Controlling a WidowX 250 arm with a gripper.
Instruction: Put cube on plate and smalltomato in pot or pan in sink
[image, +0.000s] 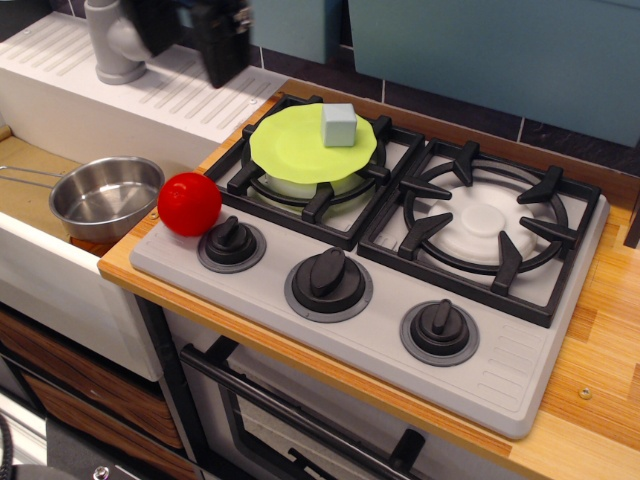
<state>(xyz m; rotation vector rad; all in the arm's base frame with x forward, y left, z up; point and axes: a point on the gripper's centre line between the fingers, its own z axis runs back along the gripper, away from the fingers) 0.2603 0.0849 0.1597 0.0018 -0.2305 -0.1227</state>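
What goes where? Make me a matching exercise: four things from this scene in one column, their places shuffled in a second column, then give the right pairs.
Things:
1. cube
2. smalltomato
3. pot
4. plate

Places:
A. in the sink
B. on the rear left burner grate
C. on the plate
D. at the stove's front left corner, beside a knob

Pairs: 1-C, 2-D, 3-A, 4-B
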